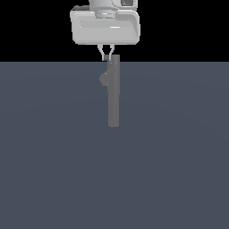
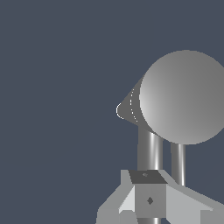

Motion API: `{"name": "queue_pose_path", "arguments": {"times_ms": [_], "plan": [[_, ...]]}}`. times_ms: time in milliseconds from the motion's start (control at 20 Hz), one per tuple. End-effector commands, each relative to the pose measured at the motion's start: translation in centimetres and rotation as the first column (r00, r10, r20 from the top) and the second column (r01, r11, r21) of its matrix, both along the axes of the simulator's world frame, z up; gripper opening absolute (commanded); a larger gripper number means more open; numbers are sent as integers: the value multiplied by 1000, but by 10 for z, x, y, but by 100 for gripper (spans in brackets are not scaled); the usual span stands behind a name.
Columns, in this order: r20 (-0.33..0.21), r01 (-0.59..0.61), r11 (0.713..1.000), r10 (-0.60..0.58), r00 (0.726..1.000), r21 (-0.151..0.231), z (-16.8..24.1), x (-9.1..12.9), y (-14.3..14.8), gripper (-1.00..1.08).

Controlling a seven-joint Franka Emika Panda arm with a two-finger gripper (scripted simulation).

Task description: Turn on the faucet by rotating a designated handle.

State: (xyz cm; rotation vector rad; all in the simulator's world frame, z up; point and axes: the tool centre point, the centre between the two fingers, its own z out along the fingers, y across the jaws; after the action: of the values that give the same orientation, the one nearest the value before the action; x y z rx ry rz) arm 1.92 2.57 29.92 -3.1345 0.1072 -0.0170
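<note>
Directly above the tall, slim grey cylindrical faucet column (image 1: 114, 96), the white Panda gripper (image 1: 106, 55) is hanging with its pale fingers (image 1: 102, 50) pointing down. The fingers are sitting shut on each other, the small grey block at the column's top being their own fingertip pads, with no handle between them; firm contact with the faucet cannot be confirmed. The column is standing upright on the flat slate-blue floor (image 1: 53, 156), its rounded bulge (image 1: 103, 78) facing the exterior view's left.

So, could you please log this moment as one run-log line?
gripper: above column, closed | faucet: upright | handle: not between fingers
</note>
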Motion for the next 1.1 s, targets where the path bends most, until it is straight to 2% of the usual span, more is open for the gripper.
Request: {"name": "queue_pose_path", "arguments": {"times_ms": [0,50,550,600,650,1050], "plan": [[-11,29,1000,-29,1000,-5,1,-9,-24,-100],[-1,-2,1000,2,1000,0,0,-2,-1,-100],[-11,28,1000,-29,1000,-5,1,12,-69,-100],[-11,28,1000,-29,1000,-5,1,12,-69,-100],[-32,-29,1000,30,999,10,0,2,-26,-100],[-23,-5,1000,5,1000,3,1,26,-51,-100]]}}
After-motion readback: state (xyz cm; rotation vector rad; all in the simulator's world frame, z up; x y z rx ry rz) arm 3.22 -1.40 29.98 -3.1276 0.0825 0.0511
